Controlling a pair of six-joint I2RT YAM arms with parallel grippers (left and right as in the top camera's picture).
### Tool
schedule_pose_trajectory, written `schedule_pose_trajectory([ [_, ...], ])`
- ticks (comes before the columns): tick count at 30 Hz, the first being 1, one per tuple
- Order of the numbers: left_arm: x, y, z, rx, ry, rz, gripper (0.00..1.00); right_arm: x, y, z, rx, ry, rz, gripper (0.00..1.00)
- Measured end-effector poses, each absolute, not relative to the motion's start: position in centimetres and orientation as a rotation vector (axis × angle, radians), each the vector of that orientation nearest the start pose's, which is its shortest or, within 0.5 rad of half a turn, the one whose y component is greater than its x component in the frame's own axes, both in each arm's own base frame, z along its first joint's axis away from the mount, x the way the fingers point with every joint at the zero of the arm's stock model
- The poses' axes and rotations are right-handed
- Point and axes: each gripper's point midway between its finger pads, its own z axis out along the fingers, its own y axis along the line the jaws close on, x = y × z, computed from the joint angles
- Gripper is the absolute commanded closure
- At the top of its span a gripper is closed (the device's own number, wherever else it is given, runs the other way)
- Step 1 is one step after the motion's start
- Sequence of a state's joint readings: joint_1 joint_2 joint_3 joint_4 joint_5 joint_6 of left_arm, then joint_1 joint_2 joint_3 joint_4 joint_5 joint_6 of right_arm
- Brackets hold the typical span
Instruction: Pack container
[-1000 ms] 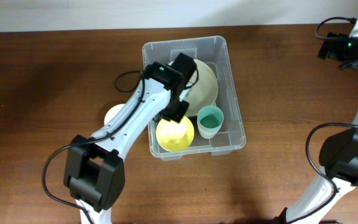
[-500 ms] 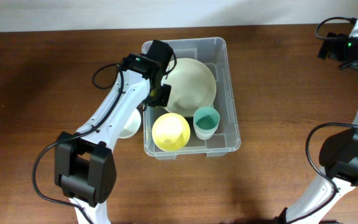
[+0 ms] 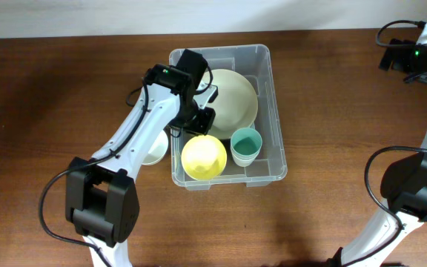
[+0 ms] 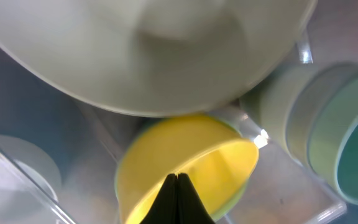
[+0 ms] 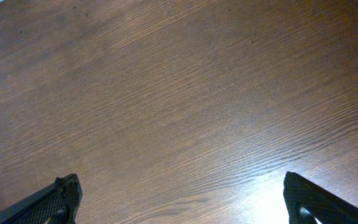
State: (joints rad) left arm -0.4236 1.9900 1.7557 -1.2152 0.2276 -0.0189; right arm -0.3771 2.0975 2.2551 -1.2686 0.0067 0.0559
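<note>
The clear container (image 3: pixel 275 96) sits mid-table and holds a large cream bowl (image 3: pixel 234 100), a yellow bowl (image 3: pixel 204 158) and a teal cup (image 3: pixel 247 146). My left gripper (image 3: pixel 200 124) is inside the container, by its left wall, between the cream bowl and the yellow bowl. In the left wrist view its fingers (image 4: pixel 178 177) are shut with nothing between them, just above the yellow bowl (image 4: pixel 191 155); the cream bowl (image 4: pixel 148 50) and teal cup (image 4: pixel 347 155) show there too. My right gripper (image 5: pixel 185 199) is open over bare wood at the far right.
A white bowl (image 3: pixel 154 150) stands on the table just outside the container's left wall, partly under my left arm. The right arm (image 3: pixel 414 55) stands along the right edge. The table is dark wood, with a pale wall at its back edge.
The container has slid a little to the left. My left gripper has turned a little and is still close to the yellow bowl.
</note>
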Motion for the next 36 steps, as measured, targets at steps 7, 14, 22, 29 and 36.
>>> schedule_pose_trajectory([
  [7, 34.0, -22.0, 11.6, 0.806, 2.967, -0.389, 0.99, 45.9, -18.3, 21.9, 0.579, 2.624, -0.109, 0.01],
  [14, 33.7, -22.3, 11.5, 0.856, 2.953, -0.362, 1.0, 45.9, -18.3, 21.9, 0.58, 2.624, -0.109, 0.01],
  [22, 33.8, -21.6, 10.8, 0.884, 2.966, -0.29, 1.0, 45.9, -18.3, 21.9, 0.58, 2.624, -0.109, 0.01],
  [29, 34.6, -20.2, 8.2, 0.913, 3.007, -0.13, 0.99, 45.9, -18.3, 21.9, 0.58, 2.623, -0.109, 0.01],
  [36, 36.2, -17.5, 8.3, 0.838, 2.98, 0.146, 1.0, 45.9, -18.3, 21.9, 0.579, 2.624, -0.109, 0.01],
])
